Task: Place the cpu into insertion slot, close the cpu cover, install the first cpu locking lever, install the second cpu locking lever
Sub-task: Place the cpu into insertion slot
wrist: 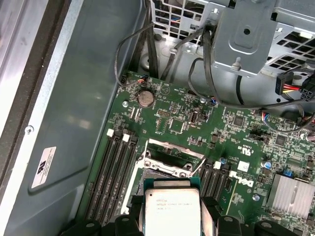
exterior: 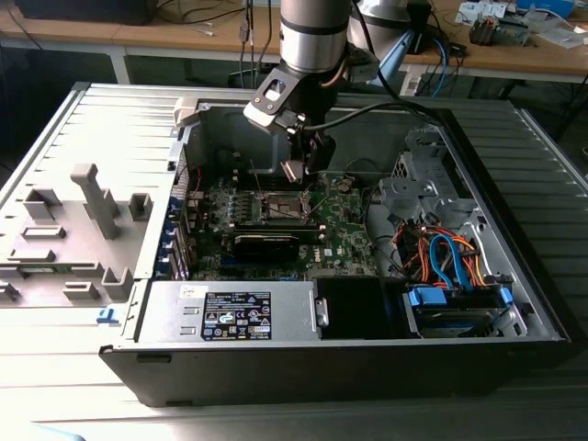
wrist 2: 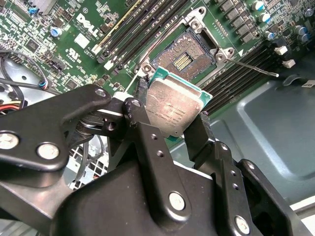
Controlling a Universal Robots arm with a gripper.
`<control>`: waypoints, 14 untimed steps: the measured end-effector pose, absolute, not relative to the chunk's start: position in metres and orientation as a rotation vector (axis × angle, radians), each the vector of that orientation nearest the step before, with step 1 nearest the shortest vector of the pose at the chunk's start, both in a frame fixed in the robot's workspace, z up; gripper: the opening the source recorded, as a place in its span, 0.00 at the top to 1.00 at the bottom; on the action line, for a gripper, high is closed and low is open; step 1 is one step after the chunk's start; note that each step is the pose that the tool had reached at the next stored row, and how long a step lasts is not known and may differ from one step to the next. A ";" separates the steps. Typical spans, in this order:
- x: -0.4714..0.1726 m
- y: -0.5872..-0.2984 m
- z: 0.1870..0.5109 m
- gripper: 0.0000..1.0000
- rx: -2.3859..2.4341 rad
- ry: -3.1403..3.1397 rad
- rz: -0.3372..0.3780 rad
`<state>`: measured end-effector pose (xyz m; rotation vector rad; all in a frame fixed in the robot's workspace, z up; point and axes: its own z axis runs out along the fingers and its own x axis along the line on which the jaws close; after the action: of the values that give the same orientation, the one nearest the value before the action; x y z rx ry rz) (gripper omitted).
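Note:
My gripper [exterior: 299,167] hangs over the motherboard inside the open computer case, shut on the cpu [exterior: 291,171]. In both wrist views the cpu [wrist 2: 172,109] [wrist: 172,212] is a silvery square chip pinched by its edges between the black fingers [wrist 2: 140,105]. It is tilted and held above the board, apart from the insertion slot [wrist 2: 183,60] [wrist: 153,178], a dark square socket that lies bare. The cpu cover [wrist: 174,147] stands swung open on one side of the slot. A thin locking lever [wrist 2: 257,69] sticks out sideways, unlatched.
Black memory slots [wrist: 112,172] flank the socket. A round coin battery [wrist: 144,98], loose cables [wrist: 206,73] and a metal drive cage [wrist: 246,34] lie beyond it. A finned heatsink [wrist: 293,194] sits to one side. The power supply [exterior: 230,312] lines the case front.

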<state>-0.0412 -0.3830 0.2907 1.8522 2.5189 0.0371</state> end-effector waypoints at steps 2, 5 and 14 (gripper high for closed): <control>-0.041 -0.383 0.291 0.45 1.856 2.516 0.037; -0.041 -0.383 0.290 0.45 1.860 2.513 0.037; -0.041 -0.383 0.290 0.45 1.876 2.501 0.037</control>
<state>-0.0412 -0.3830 0.2900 1.8760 2.5009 0.0368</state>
